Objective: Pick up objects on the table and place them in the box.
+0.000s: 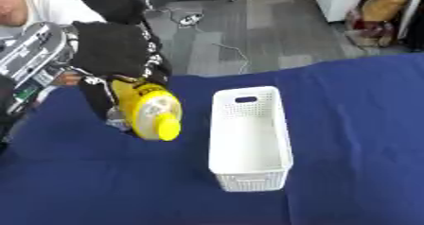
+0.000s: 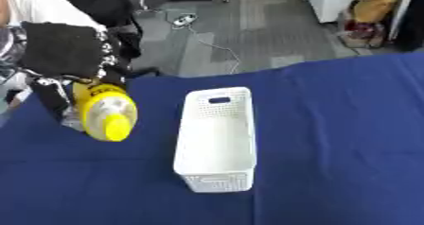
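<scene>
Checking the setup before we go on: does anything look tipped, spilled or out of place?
Nothing stands out. The white box stands upright and empty on the blue table. The left hand holds the yellow bottle tilted, cap toward the camera, beside the box.

White basket (image 1: 248,169) stands mid-table, long side running away from the robot, open top with nothing over it; inside looks bare; blue tablecloth (image 1: 356,139) to its right is open all the way to the edge; near strip in front also open; left side is taken up by the left hand (image 1: 116,49) gripping a yellow bottle (image 1: 151,113), held just beside the basket's left wall, a narrow gap between.
</scene>
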{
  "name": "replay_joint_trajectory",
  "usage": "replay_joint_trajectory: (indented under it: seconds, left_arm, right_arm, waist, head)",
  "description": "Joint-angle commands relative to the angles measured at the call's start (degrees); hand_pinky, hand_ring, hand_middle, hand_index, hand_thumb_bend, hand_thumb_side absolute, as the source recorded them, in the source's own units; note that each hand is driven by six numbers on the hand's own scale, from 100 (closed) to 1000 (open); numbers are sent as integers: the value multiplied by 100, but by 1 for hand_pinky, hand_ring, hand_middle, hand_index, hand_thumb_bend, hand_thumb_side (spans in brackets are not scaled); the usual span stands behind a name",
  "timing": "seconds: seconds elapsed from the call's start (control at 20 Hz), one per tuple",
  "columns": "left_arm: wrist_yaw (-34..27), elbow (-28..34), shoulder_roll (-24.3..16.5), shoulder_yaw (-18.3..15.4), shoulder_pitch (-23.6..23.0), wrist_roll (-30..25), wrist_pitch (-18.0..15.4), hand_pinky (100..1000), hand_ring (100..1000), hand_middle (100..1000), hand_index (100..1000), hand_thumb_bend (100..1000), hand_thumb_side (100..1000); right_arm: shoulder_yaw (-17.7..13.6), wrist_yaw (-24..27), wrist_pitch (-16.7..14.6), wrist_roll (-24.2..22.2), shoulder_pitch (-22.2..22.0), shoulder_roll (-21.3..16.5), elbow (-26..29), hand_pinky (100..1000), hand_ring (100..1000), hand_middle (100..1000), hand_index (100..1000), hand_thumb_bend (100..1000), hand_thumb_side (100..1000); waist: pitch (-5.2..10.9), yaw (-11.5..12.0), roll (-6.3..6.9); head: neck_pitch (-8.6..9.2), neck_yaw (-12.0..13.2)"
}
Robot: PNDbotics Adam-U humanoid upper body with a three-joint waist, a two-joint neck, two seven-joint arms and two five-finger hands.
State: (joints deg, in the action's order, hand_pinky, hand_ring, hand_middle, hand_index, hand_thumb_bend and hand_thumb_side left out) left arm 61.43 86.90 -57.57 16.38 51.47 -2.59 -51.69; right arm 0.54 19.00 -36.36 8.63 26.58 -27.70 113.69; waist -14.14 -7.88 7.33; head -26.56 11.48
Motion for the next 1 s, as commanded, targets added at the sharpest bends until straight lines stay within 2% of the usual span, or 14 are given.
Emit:
replay_joint_trajectory:
  seconds: [0.05,0.25,0.5,0.8,1.0]
  left_arm:
    - [118,-98,30,6,239,29,-25,442,193,131,294,393,736]
    - [343,-237,210,75,454,216,-27,457,196,132,290,390,736]
    - [673,-454,408,90,614,462,-5,467,198,135,292,391,730]
    - [1095,-636,658,170,807,1021,80,469,202,138,301,390,722]
    - [1386,-761,799,239,902,1391,85,470,208,144,307,391,716]
  right_arm:
    - [-18,15,14,-10,81,-76,90,316,410,490,572,108,886]
    - [-3,44,16,-33,126,-53,90,316,410,490,572,107,886]
    - [14,97,6,-60,240,20,90,316,410,491,572,102,887]
    - [47,160,7,-108,371,89,90,316,410,491,572,100,888]
    - [73,214,13,-147,450,145,90,316,410,491,572,100,888]
  waist:
    - [121,-23,-38]
    - [98,-76,-32]
    - [53,-201,-16]
    - [-7,-342,21]
    - [-45,-416,34]
  head:
    - [13,-14]
    - [18,37]
    - [99,276]
    - [124,501]
    - [185,556]
